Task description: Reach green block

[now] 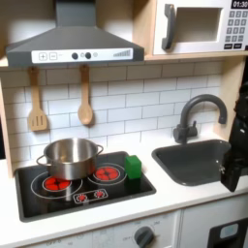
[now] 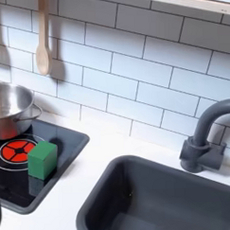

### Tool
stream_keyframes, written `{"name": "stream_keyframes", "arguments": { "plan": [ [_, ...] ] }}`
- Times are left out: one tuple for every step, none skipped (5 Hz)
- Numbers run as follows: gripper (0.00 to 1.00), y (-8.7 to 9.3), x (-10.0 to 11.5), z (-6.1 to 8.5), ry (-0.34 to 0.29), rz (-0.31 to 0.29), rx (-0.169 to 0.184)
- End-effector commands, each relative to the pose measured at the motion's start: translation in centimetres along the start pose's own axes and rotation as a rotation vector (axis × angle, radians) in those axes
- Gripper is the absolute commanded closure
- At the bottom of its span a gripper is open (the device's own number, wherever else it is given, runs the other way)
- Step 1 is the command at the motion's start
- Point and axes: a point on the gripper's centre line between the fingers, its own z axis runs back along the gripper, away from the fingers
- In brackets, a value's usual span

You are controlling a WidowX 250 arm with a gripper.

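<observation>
The green block [image 1: 133, 167] is a small bright cube standing on the black stovetop [image 1: 116, 186], beside the right burner near the stovetop's right edge; in the second exterior view the green block [image 2: 41, 158] sits by the red burner ring. My gripper [image 1: 232, 178] hangs at the first exterior view's right edge, over the right end of the sink, well to the right of the block. It shows as a dark shape and its jaws cannot be made out. Nothing is seen in it.
A steel pot [image 1: 68, 157] stands on the left burner, close to the block's left. The dark sink [image 1: 194, 163] and its faucet [image 1: 199, 111] lie between block and gripper. Wooden utensils [image 1: 85, 102] hang on the tiled wall; a microwave [image 1: 199, 27] sits above.
</observation>
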Motion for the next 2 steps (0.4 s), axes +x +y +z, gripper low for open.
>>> {"name": "stream_keyframes", "arguments": {
  "plan": [
    [0.0, 0.0, 0.0, 0.0, 0.0, -0.002, 0.0],
    [0.0, 0.7, 1.2, 0.0, -0.006, -0.02, 0.028]
  ]
}}
